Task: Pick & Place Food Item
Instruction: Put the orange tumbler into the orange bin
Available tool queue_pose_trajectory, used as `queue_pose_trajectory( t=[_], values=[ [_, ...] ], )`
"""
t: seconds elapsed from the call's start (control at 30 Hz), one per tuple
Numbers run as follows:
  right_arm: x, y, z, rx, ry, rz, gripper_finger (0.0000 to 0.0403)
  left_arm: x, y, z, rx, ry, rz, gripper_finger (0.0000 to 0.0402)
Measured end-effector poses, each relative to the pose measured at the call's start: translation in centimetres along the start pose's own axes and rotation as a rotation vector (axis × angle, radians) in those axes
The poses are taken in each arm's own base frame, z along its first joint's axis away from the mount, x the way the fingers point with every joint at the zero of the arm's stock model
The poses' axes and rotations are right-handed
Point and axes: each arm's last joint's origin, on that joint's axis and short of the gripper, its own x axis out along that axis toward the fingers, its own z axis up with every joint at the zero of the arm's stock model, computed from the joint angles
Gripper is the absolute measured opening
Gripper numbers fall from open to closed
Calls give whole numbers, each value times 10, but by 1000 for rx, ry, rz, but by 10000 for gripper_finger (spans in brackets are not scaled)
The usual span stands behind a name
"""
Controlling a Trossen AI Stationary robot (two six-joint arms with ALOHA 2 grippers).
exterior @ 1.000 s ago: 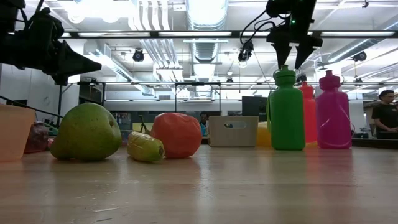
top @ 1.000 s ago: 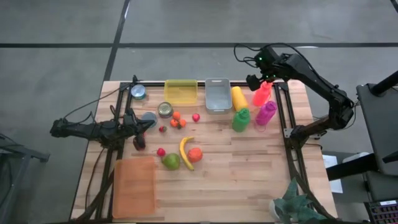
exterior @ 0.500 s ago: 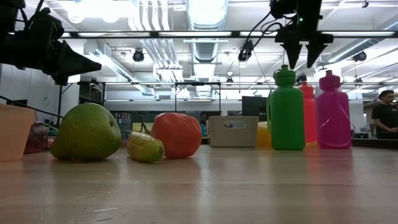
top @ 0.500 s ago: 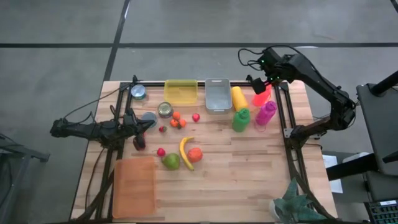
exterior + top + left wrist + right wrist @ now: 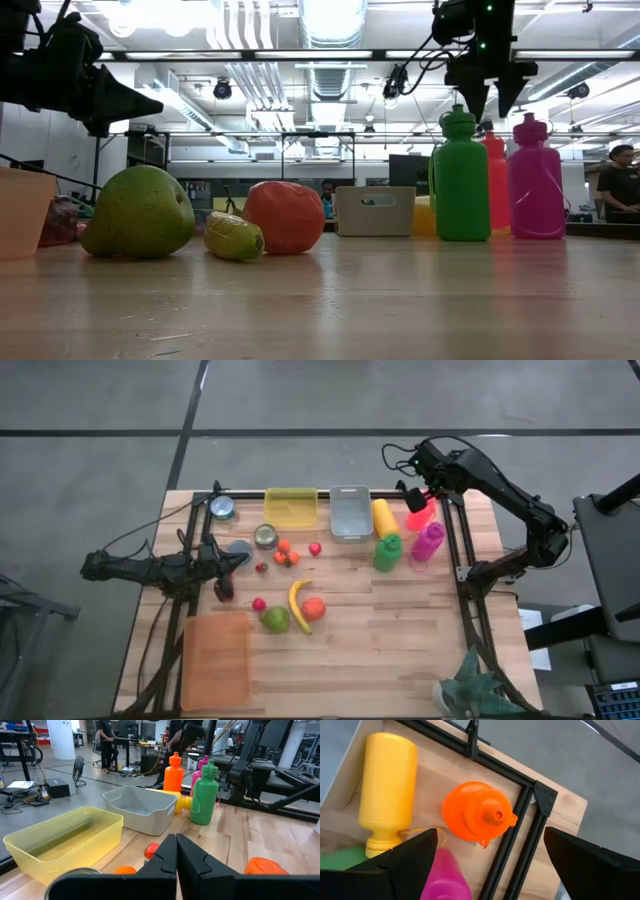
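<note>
The food lies mid-table: a green pear (image 5: pixel 275 619), a banana (image 5: pixel 298 605), a red-orange fruit (image 5: pixel 314 608) and several small fruits (image 5: pixel 287 553). My right gripper (image 5: pixel 413 492) hangs open over the upright orange bottle (image 5: pixel 480 817) at the far right. Its fingers stand above the cap in the low view (image 5: pixel 492 103) and touch nothing. My left gripper (image 5: pixel 176 842) is shut and empty. It points level across the table from the left edge (image 5: pixel 243 558).
By the orange bottle stand a green bottle (image 5: pixel 388 550) and a magenta bottle (image 5: pixel 428 542); a yellow bottle (image 5: pixel 384 517) lies on its side. A grey bin (image 5: pixel 350 512), a yellow bin (image 5: pixel 291 507) and two cans (image 5: pixel 265 536) sit at the far side. An orange tray (image 5: pixel 215 660) lies near left. A black frame rail (image 5: pixel 512 845) runs beside the bottles.
My right gripper has tipped further downward. In the low view its open fingertips have swung from above the green bottle's cap to above the orange bottle, sinking slightly. Nothing on the table has moved.
</note>
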Motion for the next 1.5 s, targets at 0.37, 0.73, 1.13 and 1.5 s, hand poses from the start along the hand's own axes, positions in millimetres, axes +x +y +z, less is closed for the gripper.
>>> queue_pose_trajectory(
  t=[0.37,0.73,1.13,1.5],
  values=[
    [0,3,9,-23,-83,33,361,0,0,0,0,0,0,0],
    [-1,7,11,29,-96,110,361,0,0,0,0,0,0,0],
    [-2,12,11,-52,-70,296,361,0,0,0,0,0,0,0],
    [-2,16,21,-67,-161,316,361,0,0,0,0,0,0,0]
  ],
)
